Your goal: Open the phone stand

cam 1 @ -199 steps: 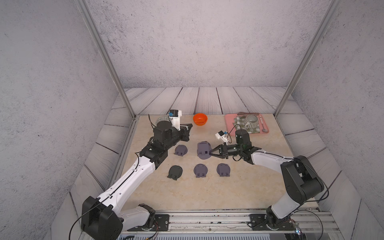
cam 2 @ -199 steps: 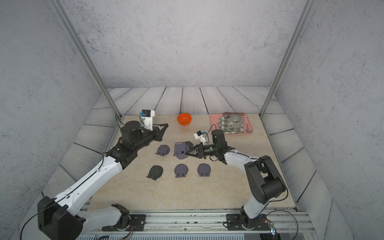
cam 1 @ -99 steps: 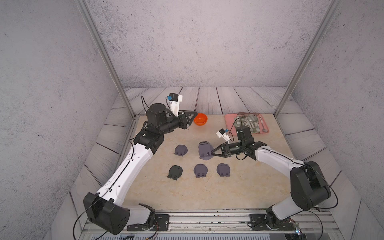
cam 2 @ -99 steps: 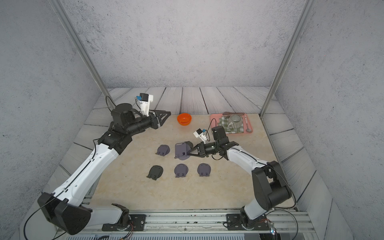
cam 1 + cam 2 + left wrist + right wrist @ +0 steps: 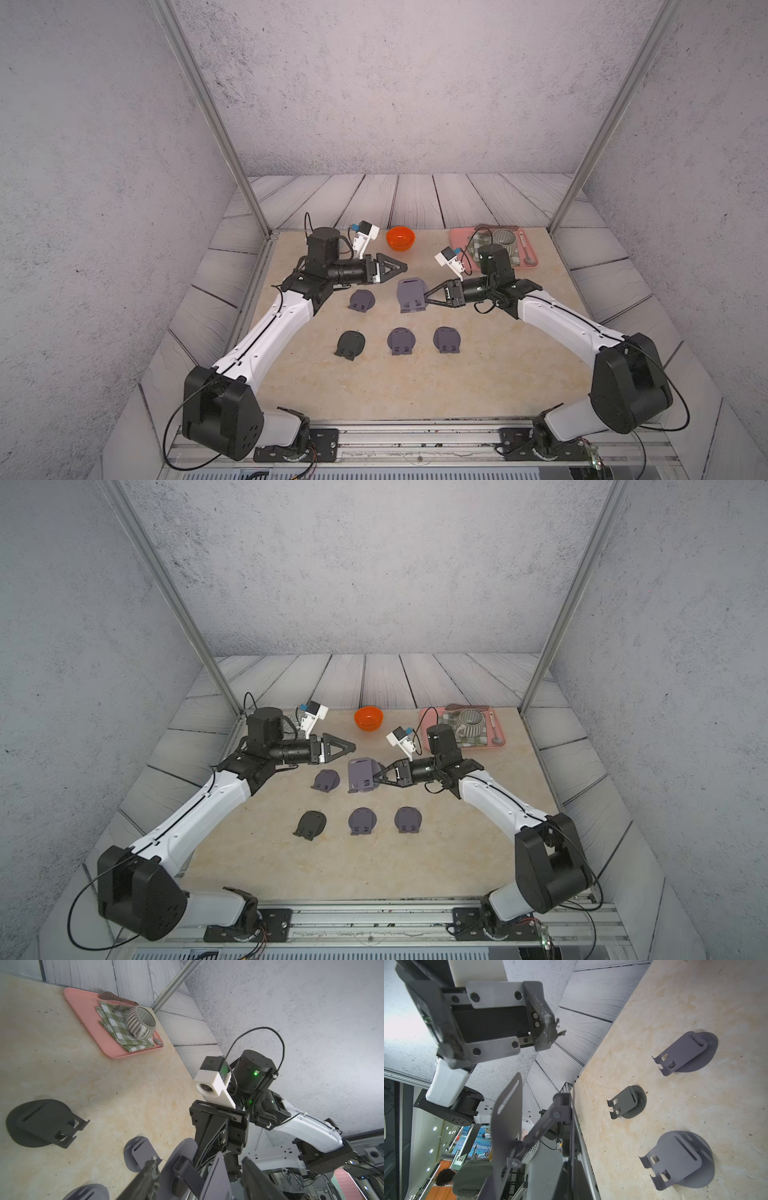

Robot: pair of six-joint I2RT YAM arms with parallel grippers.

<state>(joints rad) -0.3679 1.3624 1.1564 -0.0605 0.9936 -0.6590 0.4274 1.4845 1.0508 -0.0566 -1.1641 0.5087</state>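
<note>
Right wrist view: a grey-purple folding metal phone stand (image 5: 506,1126), its plate swung up from its round base, is seen pinched at one edge by the right tool (image 5: 424,297), on the robot's side of the orange plastic bowl (image 5: 400,238). The left tool (image 5: 405,266) is held spread, just clear of the stand and nearer the bowl. With so narrow a pinch, the stand could be twisted loose and dropped onto the beige stone-look counter (image 5: 374,395), or folded shut again by a knock from the left tool. Whether its base touches the counter cannot be told.
</note>
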